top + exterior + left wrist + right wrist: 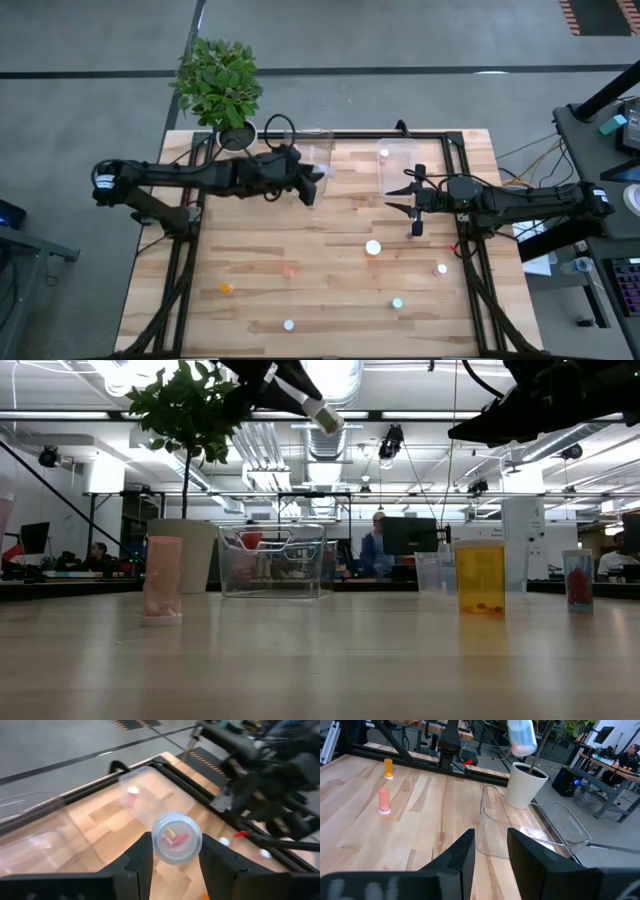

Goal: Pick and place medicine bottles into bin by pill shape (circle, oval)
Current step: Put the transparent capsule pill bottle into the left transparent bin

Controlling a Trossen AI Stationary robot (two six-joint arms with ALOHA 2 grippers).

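Observation:
My left gripper hangs high over the table's far middle, beside a clear bin, shut on a small clear medicine bottle with pink and yellow pills showing through its end. A second clear bin holds one white-topped bottle. My right gripper waits level at the right, open, with nothing between its fingers. Several more bottles stand upright on the table's near half, among them a white one, a pinkish one and an orange one. My left gripper pinches the bottle's round side wall between its two fingers, one on each side. The bottle lies along the fingers, its clear end turned back at the wrist camera. It is lifted well clear of the table and slants downward past the fingertips.
A potted plant stands at the far edge behind the left bin. Black frame rails run along the table's sides. More white-topped bottles dot the near half. People sit at desks in the room beyond.

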